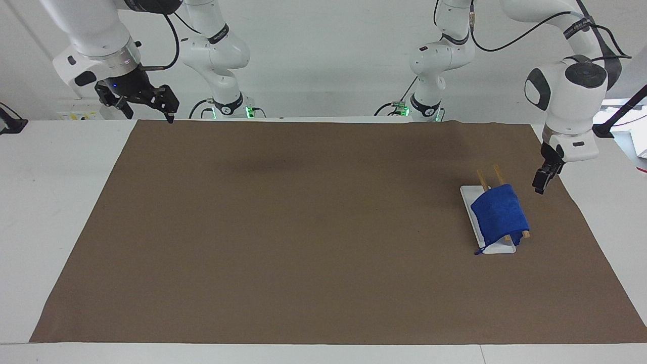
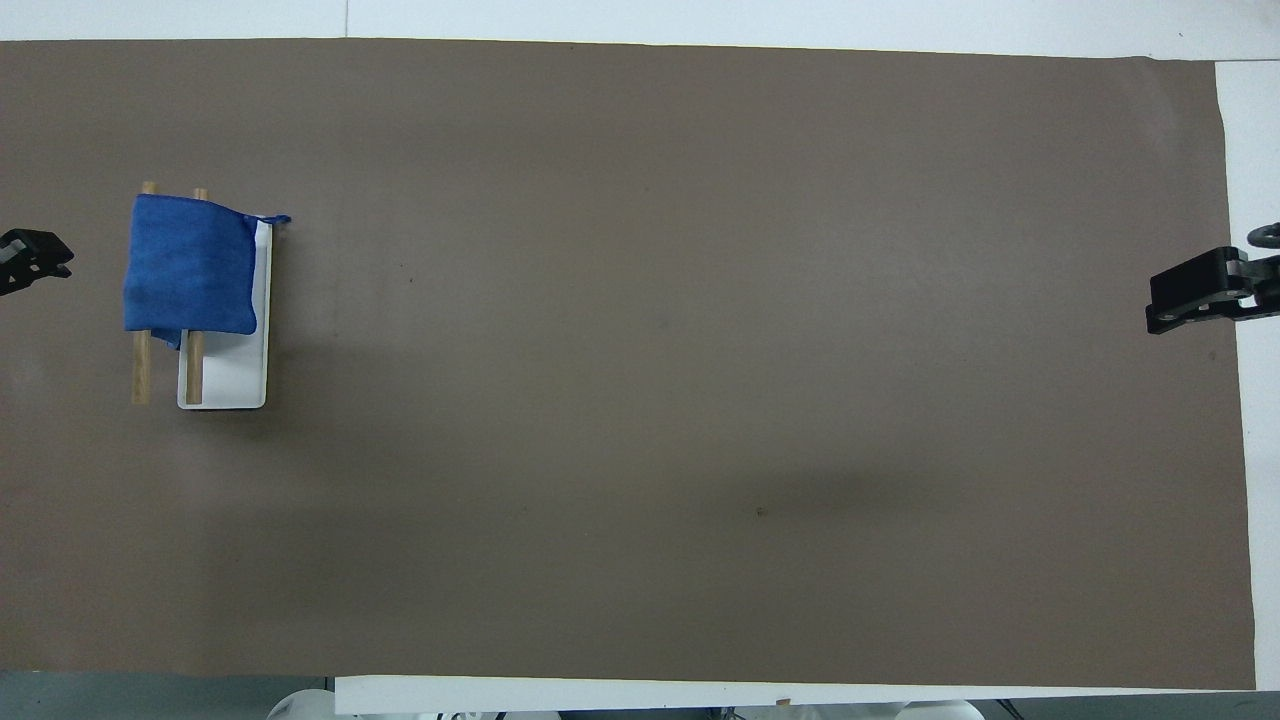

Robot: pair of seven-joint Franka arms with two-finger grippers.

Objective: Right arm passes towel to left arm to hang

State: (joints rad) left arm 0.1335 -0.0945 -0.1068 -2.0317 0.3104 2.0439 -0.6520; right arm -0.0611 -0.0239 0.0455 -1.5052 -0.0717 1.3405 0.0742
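Observation:
The blue towel (image 1: 499,212) hangs draped over the two wooden rods (image 1: 498,173) of a small rack on a white base (image 1: 466,194), toward the left arm's end of the table. It also shows in the overhead view (image 2: 190,265), its loop at the corner over the white base (image 2: 235,378). My left gripper (image 1: 540,183) is open and empty, in the air just beside the rack and apart from the towel; its tip shows at the overhead view's edge (image 2: 35,262). My right gripper (image 1: 149,114) is open and empty, raised over the right arm's end of the mat (image 2: 1190,300).
A brown mat (image 1: 303,227) covers most of the white table (image 1: 50,202). The rack stands on it, its rods' ends (image 2: 140,378) sticking out from under the towel on the side nearer the robots.

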